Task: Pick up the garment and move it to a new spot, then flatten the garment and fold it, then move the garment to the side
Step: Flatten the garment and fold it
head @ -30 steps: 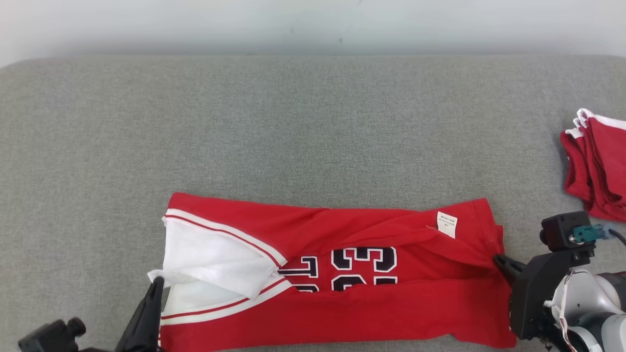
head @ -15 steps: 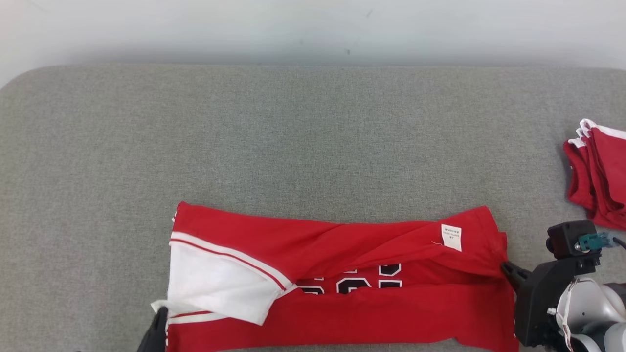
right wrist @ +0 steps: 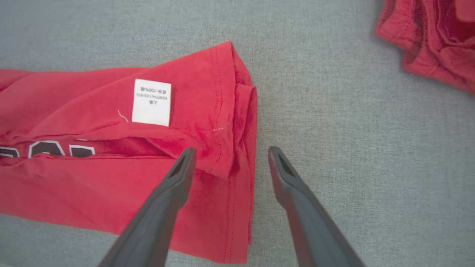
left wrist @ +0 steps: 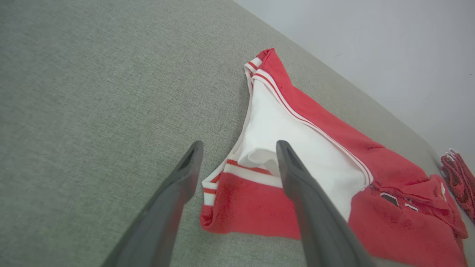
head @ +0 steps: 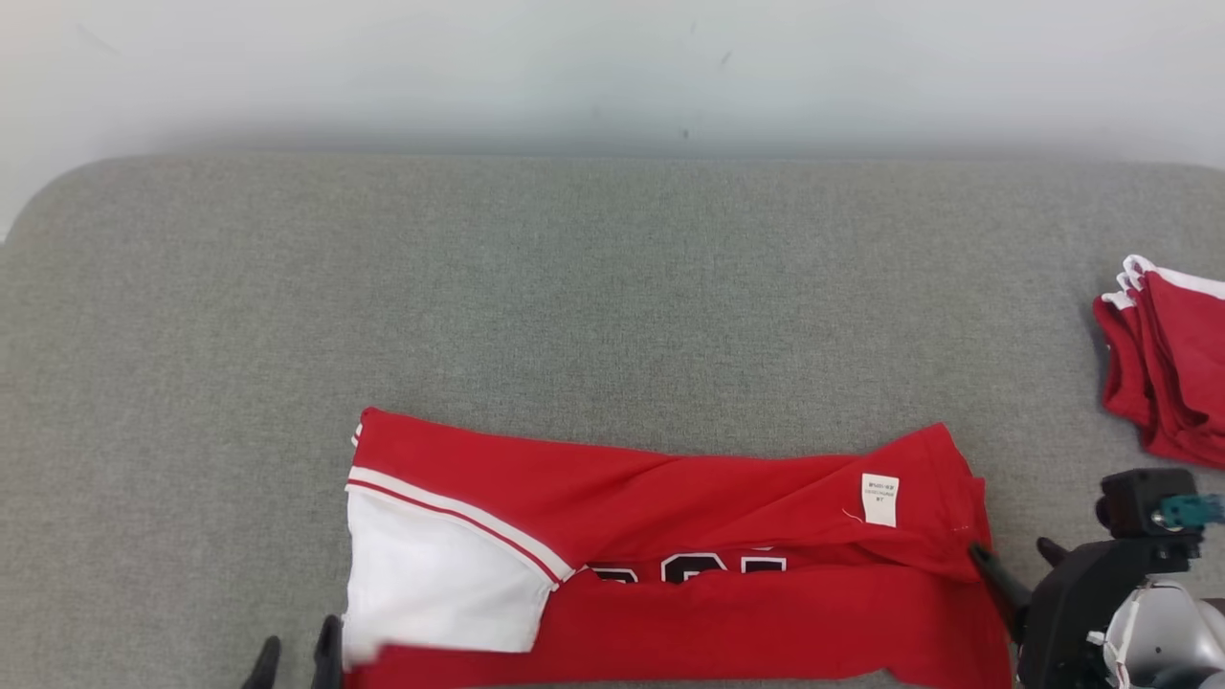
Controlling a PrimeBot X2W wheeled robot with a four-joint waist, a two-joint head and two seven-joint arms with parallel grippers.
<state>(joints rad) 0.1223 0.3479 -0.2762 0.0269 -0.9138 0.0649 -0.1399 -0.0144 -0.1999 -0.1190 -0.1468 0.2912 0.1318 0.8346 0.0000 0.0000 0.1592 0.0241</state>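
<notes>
The garment [head: 727, 622], a red jersey with a white panel [head: 431, 584] and black numbers, lies folded into a long band near the front edge of the grey padded surface [head: 612, 287]. A white label [head: 879, 500] sits near its right end. My left gripper [head: 297, 660] is open at the garment's left end; in the left wrist view its fingers [left wrist: 293, 178] straddle the white trimmed corner [left wrist: 259, 155] with nothing pinched. At the right end my right gripper [head: 1013, 555] is open too, its fingers [right wrist: 178, 178] spread above the garment's hem [right wrist: 237, 122].
A pile of other red garments [head: 1172, 364] lies at the right edge of the surface, also in the right wrist view's top right corner [right wrist: 434, 40]. Bare grey padding stretches behind and to the left of the jersey. A pale wall runs behind.
Both grippers have gone from shut to open and let go of the garment's ends. The upper flap has settled lower over the numbers. The head camera has tilted, shifting the picture down.
</notes>
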